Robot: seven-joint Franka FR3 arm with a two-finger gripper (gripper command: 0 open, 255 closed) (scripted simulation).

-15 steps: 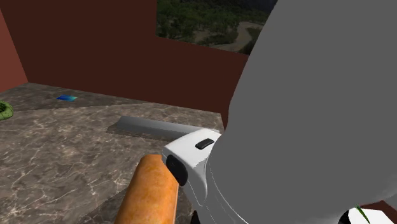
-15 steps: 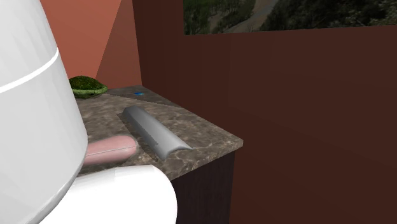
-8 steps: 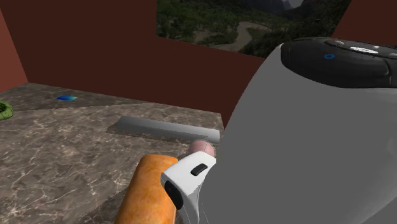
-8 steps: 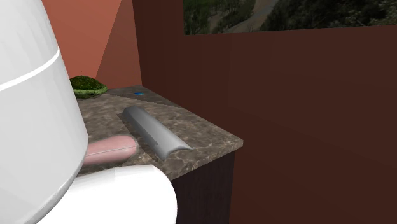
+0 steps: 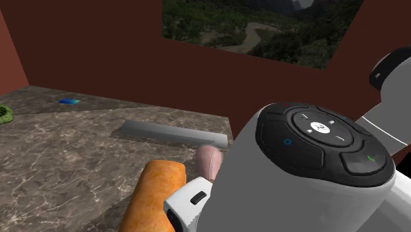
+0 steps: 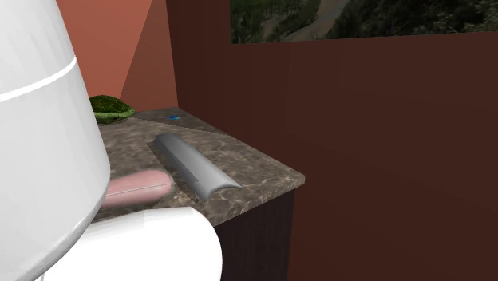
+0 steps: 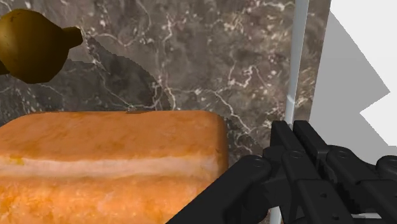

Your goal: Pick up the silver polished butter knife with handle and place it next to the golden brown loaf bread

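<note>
In the wrist view a thin silver butter knife (image 7: pixel 298 57) stands edge-on over the marble counter (image 7: pixel 210 57), running straight out from my gripper (image 7: pixel 287 130). The black fingers (image 7: pixel 299 149) are closed together around its lower end, so it is held. The golden brown loaf (image 7: pixel 108 165) lies just beside the gripper, a short gap from the knife. In the shoulder view the loaf (image 5: pixel 155 198) rests near the counter's front, with my arm (image 5: pixel 309 171) looming over it at the right.
A long grey half-round bar (image 5: pixel 174 134) lies near the counter's far edge, with a pink roll (image 5: pixel 209 161) between it and the loaf. A brown pear-shaped thing (image 7: pixel 32 44) sits beyond the loaf. A blue item (image 5: pixel 68 101) and a green item (image 5: pixel 5 113) are far left. Dark red walls bound the counter.
In the shoulder view the arm's links have swung down and right, uncovering the pink roll and a black-capped joint. The loaf and grey bar have not moved.
</note>
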